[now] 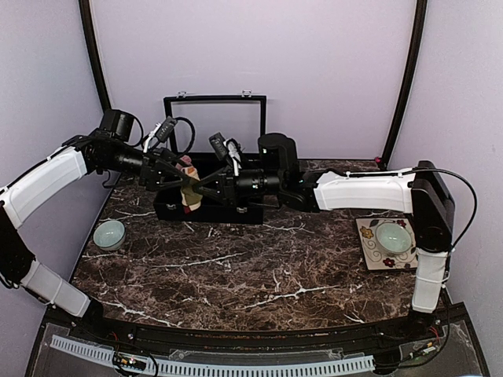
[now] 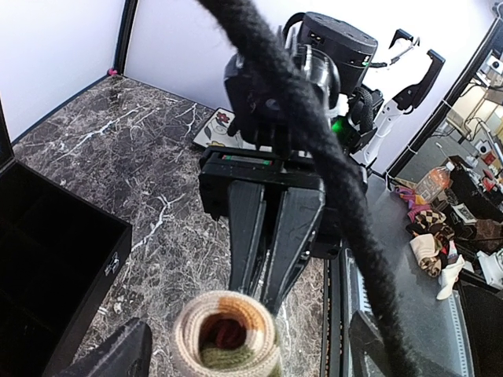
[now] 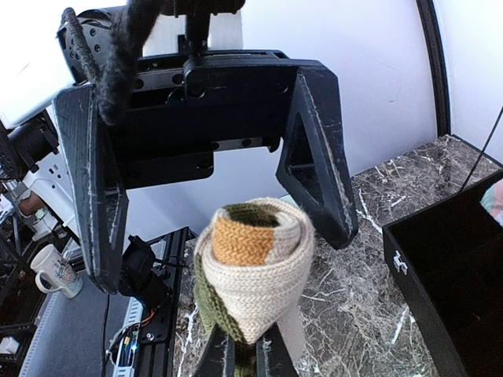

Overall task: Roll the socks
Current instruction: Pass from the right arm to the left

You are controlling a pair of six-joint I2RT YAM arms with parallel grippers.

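- Right wrist view: the tan sock (image 3: 255, 267) is wound into a tight roll in the lower middle of the frame. Its open end faces the lens, with an orange band and olive stripes showing in the coil.
- My right gripper (image 3: 244, 353) pinches the lower end of that roll at the bottom edge of the frame, fingers pressed together on the fabric.
- My left gripper (image 3: 224, 251) faces the roll from behind, its fingers (image 3: 102, 204) spread wide on either side and touching nothing.
- Left wrist view: the roll sits at the bottom centre, with my right fingers (image 2: 263, 236) closed behind it.
- Top external view: both grippers meet in the air at upper centre, over the left part of the black box (image 1: 236, 212), with the roll between them.
- At the right edge of the right wrist view a sliver of the pink sock (image 3: 493, 203) shows above the box wall; I cannot tell how it lies.
- On the marble table (image 1: 236, 275), a green bowl (image 1: 109, 233) sits at the left and a second bowl (image 1: 394, 237) sits on a flowered tile (image 1: 379, 258) at the right.
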